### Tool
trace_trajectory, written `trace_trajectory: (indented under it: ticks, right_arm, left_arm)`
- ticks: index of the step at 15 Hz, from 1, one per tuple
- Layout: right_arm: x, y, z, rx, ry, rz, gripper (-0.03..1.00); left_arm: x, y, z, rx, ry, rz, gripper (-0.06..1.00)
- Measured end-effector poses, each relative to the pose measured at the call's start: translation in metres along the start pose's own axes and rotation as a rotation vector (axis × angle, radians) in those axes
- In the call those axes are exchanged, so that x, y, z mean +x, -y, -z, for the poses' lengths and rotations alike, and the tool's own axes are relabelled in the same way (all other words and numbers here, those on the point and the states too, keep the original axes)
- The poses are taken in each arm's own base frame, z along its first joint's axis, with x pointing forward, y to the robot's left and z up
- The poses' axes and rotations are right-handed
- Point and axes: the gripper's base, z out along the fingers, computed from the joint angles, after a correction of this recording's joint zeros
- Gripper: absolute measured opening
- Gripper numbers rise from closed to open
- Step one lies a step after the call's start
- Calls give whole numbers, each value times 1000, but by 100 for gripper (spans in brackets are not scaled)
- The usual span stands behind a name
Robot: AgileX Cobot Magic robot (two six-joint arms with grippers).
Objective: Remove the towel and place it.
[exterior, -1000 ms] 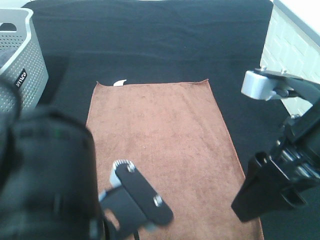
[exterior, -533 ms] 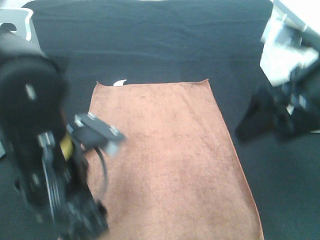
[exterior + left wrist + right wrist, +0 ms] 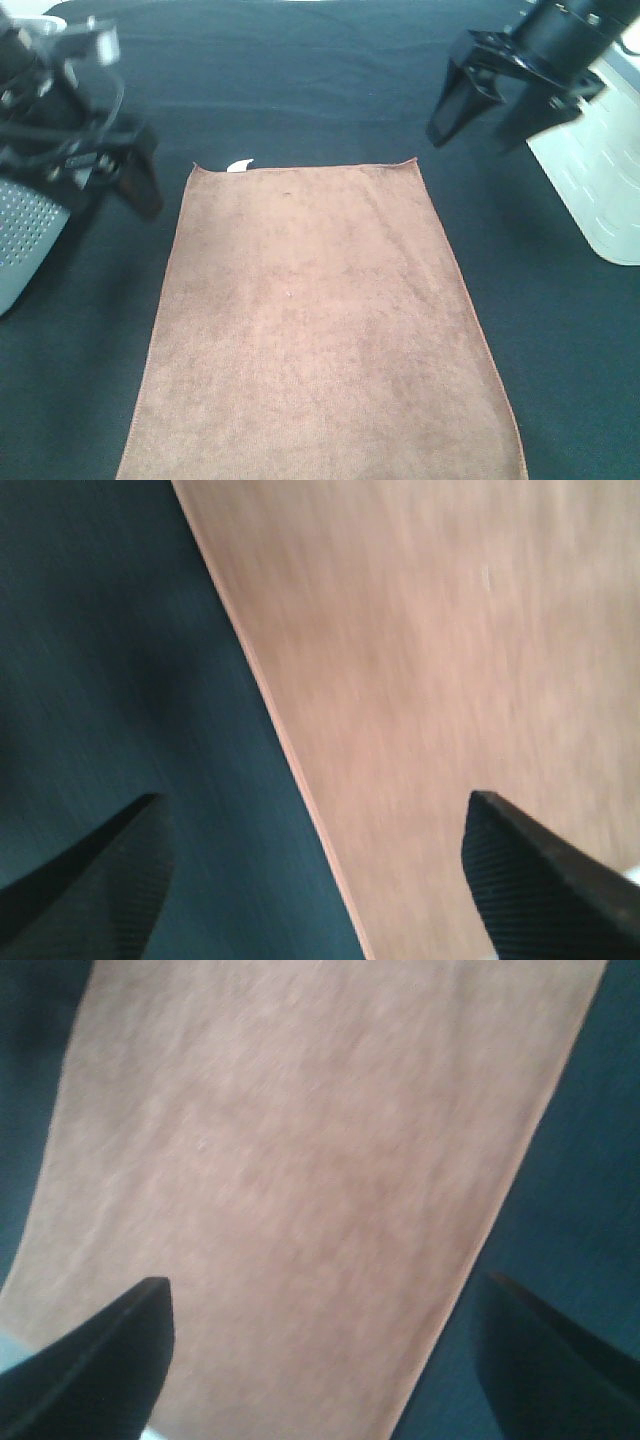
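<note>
The brown towel (image 3: 320, 320) lies flat and spread out on the black table cloth (image 3: 300, 90), with its small white tag (image 3: 240, 164) at the far short edge. My left gripper (image 3: 115, 185) hovers open and empty just left of the towel's far left corner. My right gripper (image 3: 482, 120) hovers open and empty just beyond the far right corner. In the left wrist view the towel (image 3: 450, 660) and its long hem run between the spread fingers of the gripper (image 3: 315, 880). In the right wrist view the towel (image 3: 300, 1160) fills the space under the open gripper (image 3: 320, 1360).
A grey perforated laundry basket (image 3: 20, 230) stands at the left edge, behind my left arm. A white ribbed container (image 3: 590, 180) stands at the right edge. The black cloth (image 3: 120, 680) covers the whole table around the towel.
Both arms have swung from the near side of the towel to its far corners, the left to the far left and the right to the far right. The towel has not moved.
</note>
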Motion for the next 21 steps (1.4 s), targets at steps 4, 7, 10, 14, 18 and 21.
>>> trace_trajectory:
  ticks: [4, 7, 10, 14, 18, 21]
  right_arm:
    - [-48, 31, -11, 14, -11, -17, 78]
    - [-77, 59, -30, 35, 3, -48, 78]
    - [-97, 79, -63, 33, -5, -54, 82]
    - [-109, 98, -96, 33, -9, -116, 82]
    - [-113, 111, -125, 116, 22, -103, 82]
    - [-117, 118, -152, 146, 70, -107, 82]
  left_arm:
    - [-57, -19, -34, -10, 21, 25, 73]
    - [-94, -47, -71, -21, 6, 64, 73]
    - [-127, -64, -103, -21, 7, 64, 73]
    - [-154, -71, -136, -7, -1, 55, 73]
    - [-157, -73, -146, 2, 4, 72, 73]
    - [-154, -75, -158, 3, -19, 79, 73]
